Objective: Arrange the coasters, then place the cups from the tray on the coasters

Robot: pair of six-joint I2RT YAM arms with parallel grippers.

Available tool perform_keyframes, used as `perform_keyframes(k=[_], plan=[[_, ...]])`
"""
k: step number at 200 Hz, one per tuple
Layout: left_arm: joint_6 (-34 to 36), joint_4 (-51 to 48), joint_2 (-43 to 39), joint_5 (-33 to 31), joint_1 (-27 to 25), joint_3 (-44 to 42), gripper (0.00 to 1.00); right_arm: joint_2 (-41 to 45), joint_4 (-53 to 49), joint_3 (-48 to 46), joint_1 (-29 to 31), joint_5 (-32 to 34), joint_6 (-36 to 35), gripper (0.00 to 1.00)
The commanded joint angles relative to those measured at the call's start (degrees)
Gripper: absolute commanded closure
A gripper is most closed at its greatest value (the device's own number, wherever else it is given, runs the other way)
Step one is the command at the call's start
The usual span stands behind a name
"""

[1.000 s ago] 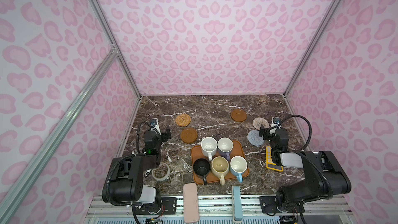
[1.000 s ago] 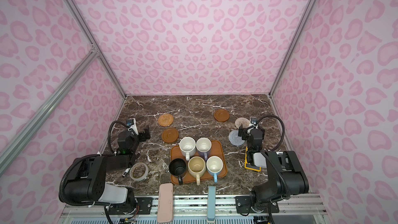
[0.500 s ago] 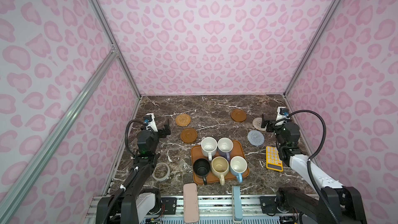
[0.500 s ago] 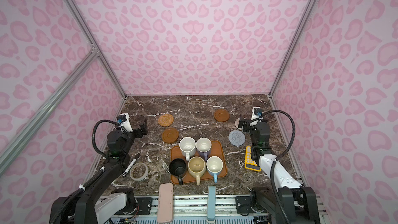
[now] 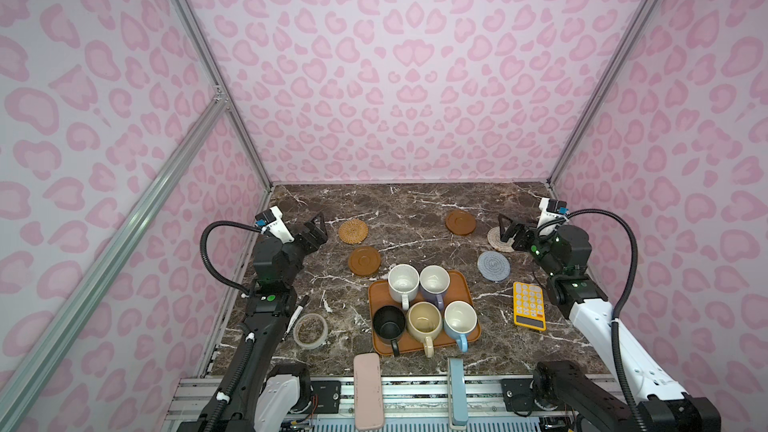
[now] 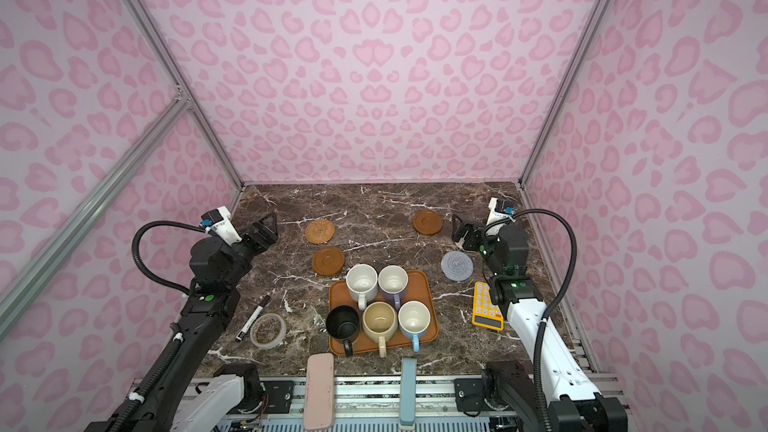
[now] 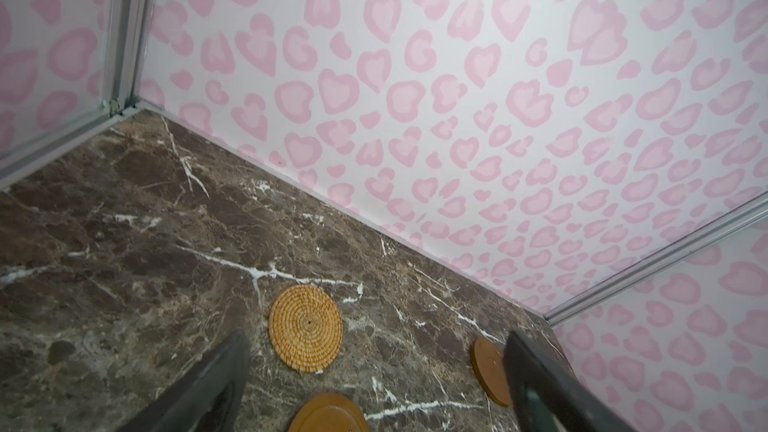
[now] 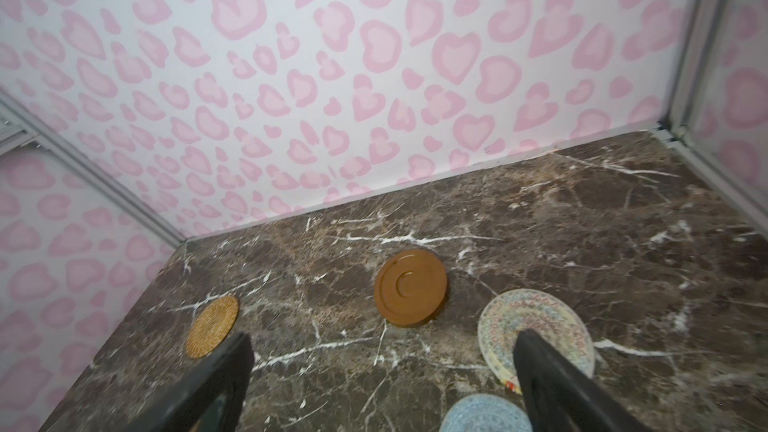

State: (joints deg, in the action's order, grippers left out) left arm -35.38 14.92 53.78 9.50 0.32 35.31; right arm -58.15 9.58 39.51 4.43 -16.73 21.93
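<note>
Centrally, near on the bench point(image 5: 415, 209), sitting in the tray point(image 5: 461, 290): all five cups point(image 5: 424, 317). Farther back, left and right: five bare coasters point(image 5: 364, 260). Wide, holding nothing: left jaws, right jaws.

Honestly, there's nothing here I can actually read. The closest thing is the yellow calculator point(image 5: 528, 305) on the tabletop point(image 5: 415, 218). You can see its grid of pale keys and a dark strip at the near end in both top views, but the key markings are way too small to make out. The marker point(image 6: 252, 317) has a white barrel with a dark smudge that might be print, but no letters come through. The little green round sticker point(image 5: 270, 297) on the left arm is just a dot, with no characters I can tell.
</note>
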Motion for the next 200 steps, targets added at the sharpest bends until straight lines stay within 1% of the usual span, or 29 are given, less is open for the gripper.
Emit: perform_keyframes(k=[1, 31, 53, 70, 85, 108, 141, 158, 169, 187, 189, 200], plan=[[-1.7, -6.2, 1.9, 1.0, -1.1, 3.6, 0.03, -2.8, -5.8, 3.5, 4.1, -0.6, -3.0, 0.00], [3.1, -11.7, 4.8, 0.0, -5.8, 8.2, 0.03, -7.4, -8.6, 8.5, 11.9, 3.8, -6.0, 0.00], [5.3, -17.5, 10.3, -0.4, -8.8, 13.2, 0.03, -12.4, -9.7, 12.3, 17.2, 6.4, -7.4, 0.00], [6.6, -21.2, 14.8, -4.3, -11.1, 16.8, 0.03, -17.2, -11.1, 15.7, 20.6, 8.4, -8.4, 0.00], [7.3, -23.5, 18.9, -6.7, -12.1, 19.6, 0.03, -21.5, -12.2, 18.9, 22.9, 8.9, -8.7, 0.00], [8.3, -25.3, 25.7, -8.4, -12.6, 23.2, 0.03, -28.2, -14.1, 23.9, 25.7, 9.9, -9.8, 0.00], [10.2, -29.1, 35.9, -11.8, -12.9, 29.9, 0.00, -37.5, -18.7, 31.9, 29.1, 11.7, -12.0, 0.01], [10.8, -31.9, 42.0, -13.3, -13.0, 34.5, 0.02, -41.3, -20.9, 35.5, 29.9, 11.5, -12.7, 0.01], [11.1, -33.0, 45.9, -13.1, -13.1, 37.3, 0.05, -43.6, -22.3, 37.8, 30.3, 11.4, -13.0, 0.03], [10.8, -36.2, 51.8, -15.9, -13.5, 41.4, 0.08, -47.1, -24.3, 41.4, 31.0, 11.1, -13.5, 0.05], [10.8, -36.5, 52.4, -16.0, -13.4, 42.8, 0.08, -47.5, -24.5, 41.7, 31.0, 11.1, -13.6, 0.05], [10.9, -37.9, 55.5, -17.3, -13.4, 45.6, 0.12, -49.4, -26.2, 44.1, 31.5, 10.8, -14.0, 0.05]])
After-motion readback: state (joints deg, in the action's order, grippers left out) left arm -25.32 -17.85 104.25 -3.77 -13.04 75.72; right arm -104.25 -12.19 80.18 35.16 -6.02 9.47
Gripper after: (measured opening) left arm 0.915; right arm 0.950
